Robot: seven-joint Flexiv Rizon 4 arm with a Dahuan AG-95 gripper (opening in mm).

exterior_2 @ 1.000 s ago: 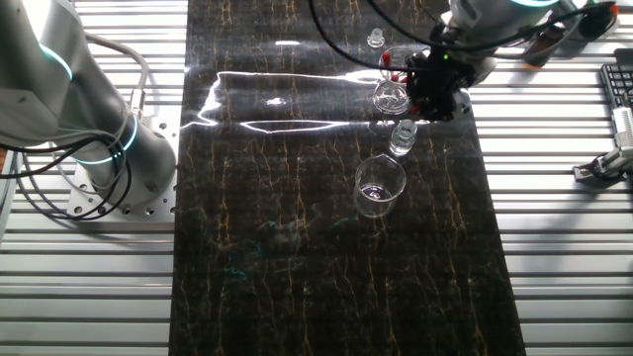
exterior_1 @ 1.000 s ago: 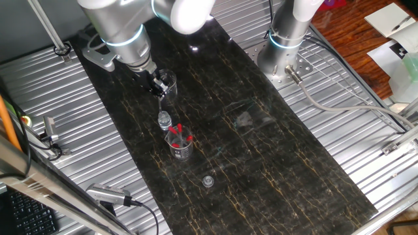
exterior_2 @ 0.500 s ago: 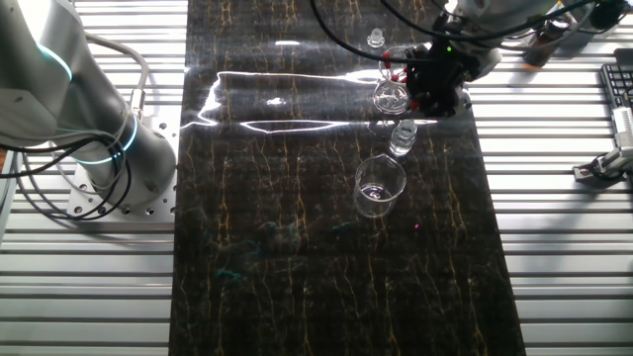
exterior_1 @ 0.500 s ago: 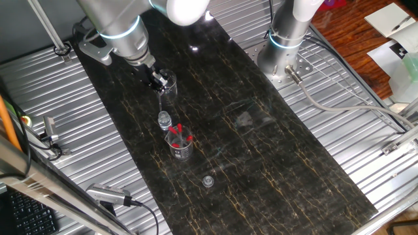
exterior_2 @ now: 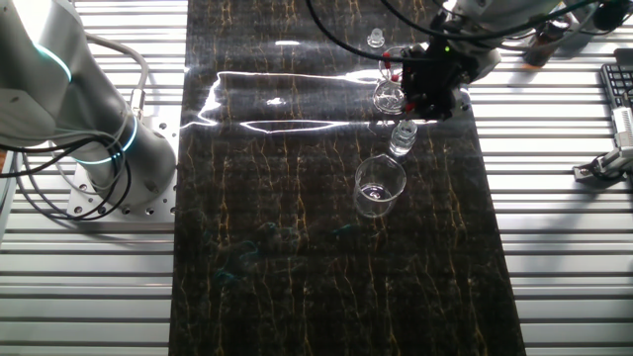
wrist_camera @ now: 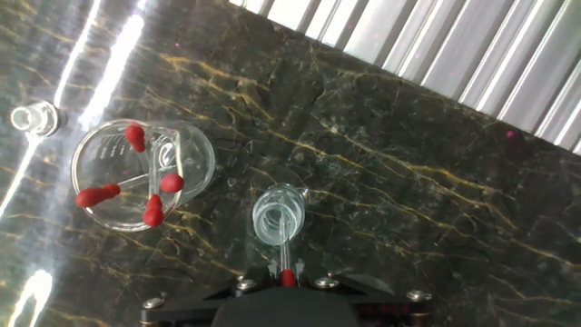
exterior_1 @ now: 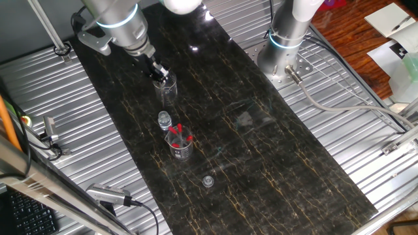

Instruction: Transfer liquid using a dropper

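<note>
In the hand view my gripper [wrist_camera: 288, 270] is shut on the red bulb of a dropper [wrist_camera: 289, 247]. Its glass stem points down at the open mouth of a small clear vial [wrist_camera: 276, 218]. The tip lines up with the mouth; whether it is inside I cannot tell. From the fixed views the gripper [exterior_1: 159, 70] [exterior_2: 427, 91] hangs well above the black mat, over the vial [exterior_1: 164, 120] [exterior_2: 403, 136]. A clear beaker [exterior_1: 168, 89] [exterior_2: 380, 185] stands next to the vial.
A second beaker [wrist_camera: 141, 177] [exterior_1: 180, 145] [exterior_2: 390, 95] holds several spare red-bulbed droppers on the vial's other side. A small clear cap [wrist_camera: 31, 118] [exterior_1: 208, 181] [exterior_2: 375, 39] lies beyond it. A second robot base [exterior_1: 285, 46] stands at the mat's edge. Ribbed metal table [exterior_1: 78, 130] flanks the mat.
The gripper has risen and drawn back from the mat with the dropper still in it. The beakers, vial and cap have not moved.
</note>
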